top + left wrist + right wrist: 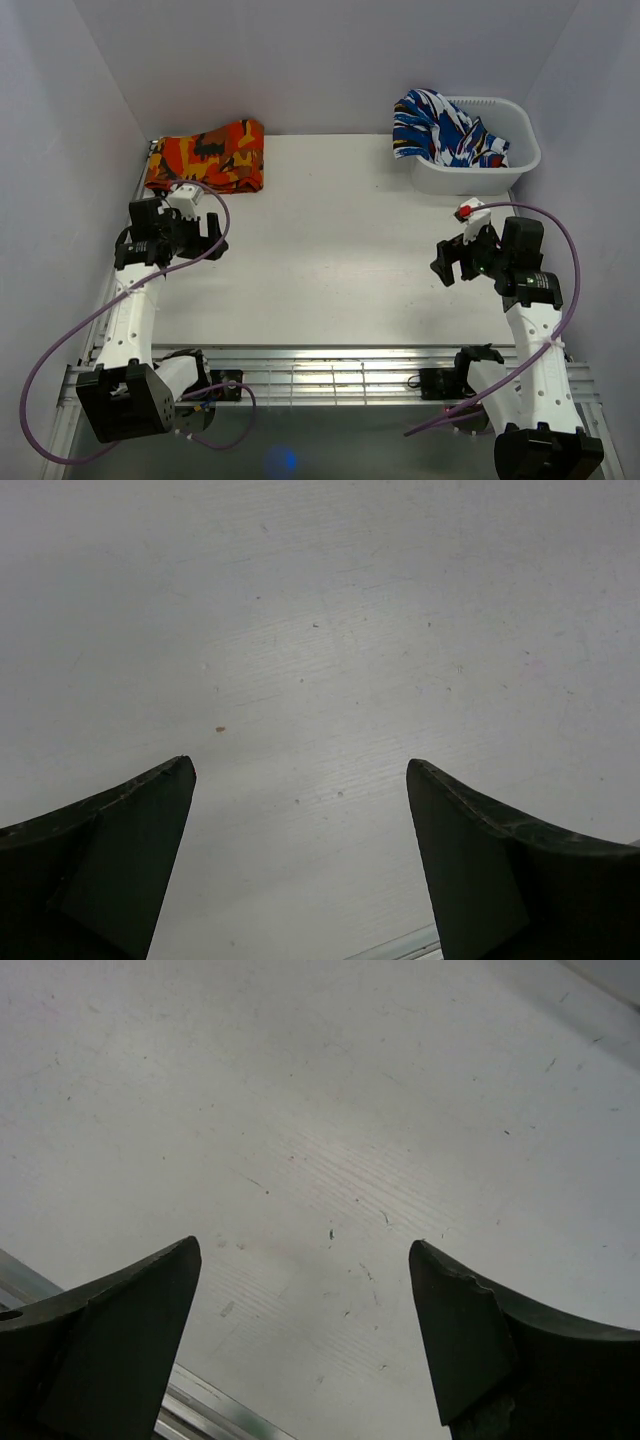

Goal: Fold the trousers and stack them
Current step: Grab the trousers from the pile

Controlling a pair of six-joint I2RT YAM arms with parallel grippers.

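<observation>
top external: trousers [440, 125] bunched in basket [527, 135], draping leftward.

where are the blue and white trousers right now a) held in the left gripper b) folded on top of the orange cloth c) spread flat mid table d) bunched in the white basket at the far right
D: the trousers lie bunched in the white basket at the far right of the table, part hanging over its left rim.
</observation>
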